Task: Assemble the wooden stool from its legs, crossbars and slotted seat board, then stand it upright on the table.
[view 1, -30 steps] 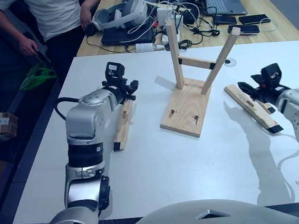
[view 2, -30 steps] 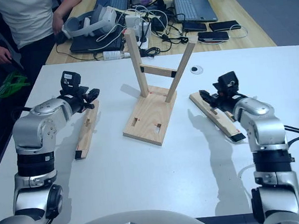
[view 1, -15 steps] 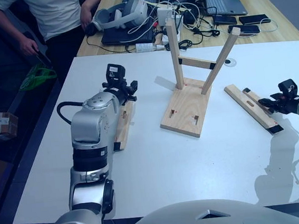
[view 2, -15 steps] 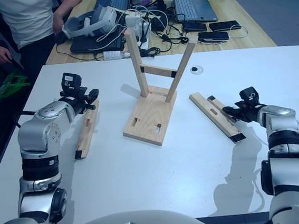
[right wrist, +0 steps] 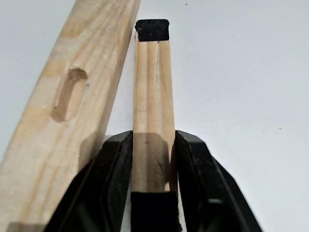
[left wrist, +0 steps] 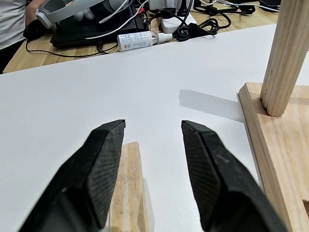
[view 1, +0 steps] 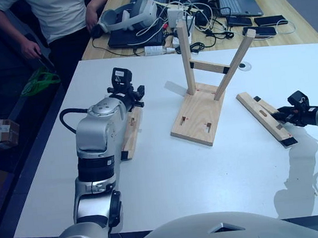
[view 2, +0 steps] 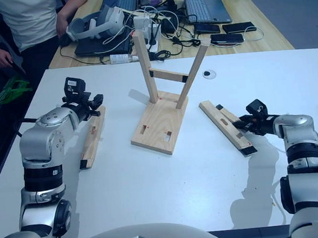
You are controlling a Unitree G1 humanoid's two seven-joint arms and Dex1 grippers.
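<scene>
White table [view 1: 209,176] up front, and the action closest to the robot is on its right side. The right gripper [right wrist: 153,145] is clamped narrow on a thin stick with black end caps, which looks like a crossbar [right wrist: 152,82]. It grabs near one end, so most of the bar sticks out past the fingers [right wrist: 116,159], probably to leave the far tip free for plugging in. The bar lies right up against a loose slotted leg [right wrist: 72,87], lengthwise alongside it, and looks low over the table or resting on it. Over on the robot's left, the left gripper [left wrist: 152,126] is partly open and holds nothing. It hovers over the end of another loose leg [left wrist: 128,193], which sits more under one finger than centred in the gap, so it needs lining up before a grab. Between the two arms, the seat board [view 1: 196,121] lies upside down, which makes sense since legs drop into the slots from above. Two legs [view 1: 185,57] already stand in its far end with a crossbar between them, and the two nearer slots [view 1: 206,127] are open. Behind it all is a wooden desk [view 1: 303,32] with laptops, cables and a headset [view 1: 132,12].
</scene>
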